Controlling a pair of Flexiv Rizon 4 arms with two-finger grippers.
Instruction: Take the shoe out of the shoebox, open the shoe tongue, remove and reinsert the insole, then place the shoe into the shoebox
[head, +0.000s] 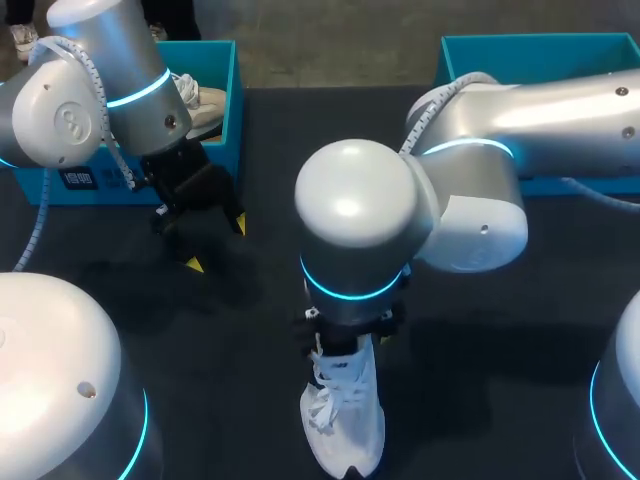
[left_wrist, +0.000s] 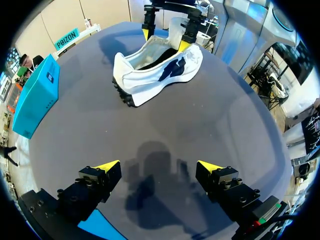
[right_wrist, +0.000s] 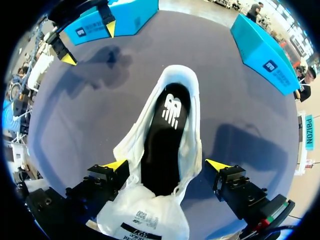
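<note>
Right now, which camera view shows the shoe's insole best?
The right wrist view: it looks straight into the white shoe onto the black insole. The left wrist view shows only a dark sliver; the head view shows none.

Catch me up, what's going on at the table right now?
The white shoe lies on the table, out of the box, its tongue pulled back and the dark insole showing inside. The right gripper hangs open astride the shoe's tongue end, not gripping it. The left gripper is open over the table near the left shoebox.
</note>
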